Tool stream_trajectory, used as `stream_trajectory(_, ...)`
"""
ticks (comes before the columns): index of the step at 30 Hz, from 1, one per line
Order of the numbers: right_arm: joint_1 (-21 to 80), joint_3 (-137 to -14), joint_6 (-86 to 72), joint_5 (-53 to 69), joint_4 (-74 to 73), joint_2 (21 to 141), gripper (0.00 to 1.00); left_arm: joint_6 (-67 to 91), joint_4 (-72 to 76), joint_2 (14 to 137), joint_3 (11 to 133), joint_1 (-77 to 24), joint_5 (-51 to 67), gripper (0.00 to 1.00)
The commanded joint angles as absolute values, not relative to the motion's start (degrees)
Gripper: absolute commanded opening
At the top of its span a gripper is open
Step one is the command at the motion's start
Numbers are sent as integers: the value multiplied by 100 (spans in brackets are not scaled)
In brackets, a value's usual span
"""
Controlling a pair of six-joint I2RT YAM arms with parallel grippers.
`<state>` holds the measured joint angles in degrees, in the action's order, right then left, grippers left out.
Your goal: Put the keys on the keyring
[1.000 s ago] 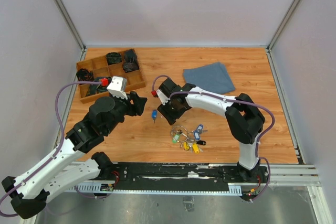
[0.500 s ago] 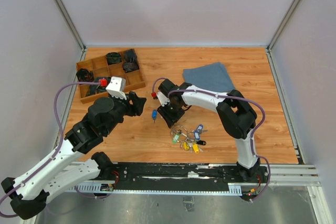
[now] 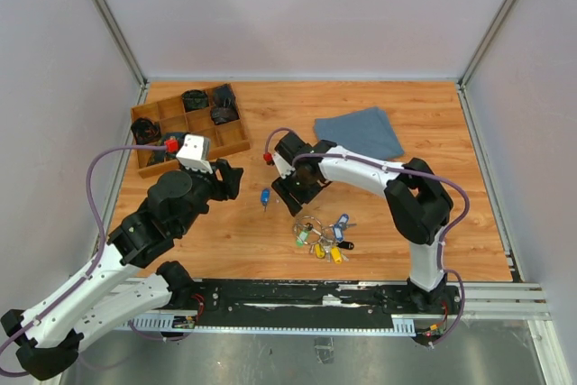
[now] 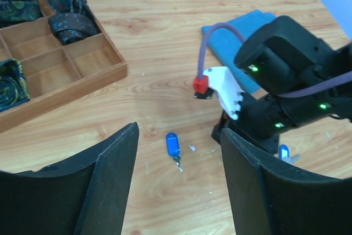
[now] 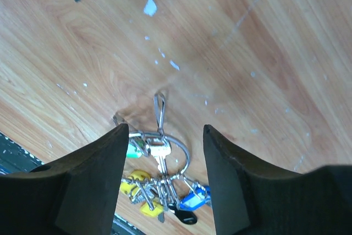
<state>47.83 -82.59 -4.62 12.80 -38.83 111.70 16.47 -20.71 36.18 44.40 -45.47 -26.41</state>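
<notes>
One of the keys [image 3: 265, 196], with a bright blue plastic head, lies loose on the wooden table between the two arms; in the left wrist view this key [image 4: 172, 145] sits just beyond my fingertips. My left gripper [image 3: 234, 178] [image 4: 179, 136] is open and empty, a little left of it. The keyring [image 3: 308, 225] [image 5: 179, 155] lies flat nearer the front, with a bunch of yellow, green, blue and black heads on it. Just above the ring's far end hovers my right gripper [image 3: 296, 196] [image 5: 165, 130], open and holding nothing.
A wooden compartment tray [image 3: 236, 140] [image 4: 82, 83] with dark rolled items stands at the back left. A folded blue cloth [image 3: 359, 132] [image 4: 250, 23] lies behind the right arm. Small white scraps [image 5: 149, 3] dot the table.
The left arm has drawn back a little to the left. The right gripper's jaws narrowed and then widened again while it stayed over the ring's far end.
</notes>
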Motion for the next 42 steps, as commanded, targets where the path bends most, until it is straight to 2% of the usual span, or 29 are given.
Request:
stream_trajectory(1,4892,-7704,-543,707,-3973,10716,56,1360,-2032,3585,4441,-4566,-2910,67)
stream_trajectory(8,4908,-6848,-419,100,-3978,10150,51,1380,-2047,3551,4400,-4562,-2801,68)
stream_trajectory(20,4901,-6378,-473,-799,-4020,10182,60,1362,-2048,3615,4403,-4562,-2816,69)
stream_trajectory(29,4638,-6545,-182,-1709,-4151,10193,54,1354,-2047,3629,4395,-4562,-2837,70)
stream_trajectory(32,4550,-6721,239,-1278,-4115,9990,54,1354,-2048,3645,4395,-4560,-2843,70)
stream_trajectory(36,4545,-7206,1056,87,-4365,9733,55,1359,-2046,3661,4403,-4562,-2849,70)
stream_trajectory(42,4538,-8149,1462,647,-5152,9942,55,1371,-2039,3674,4412,-4553,-2873,70)
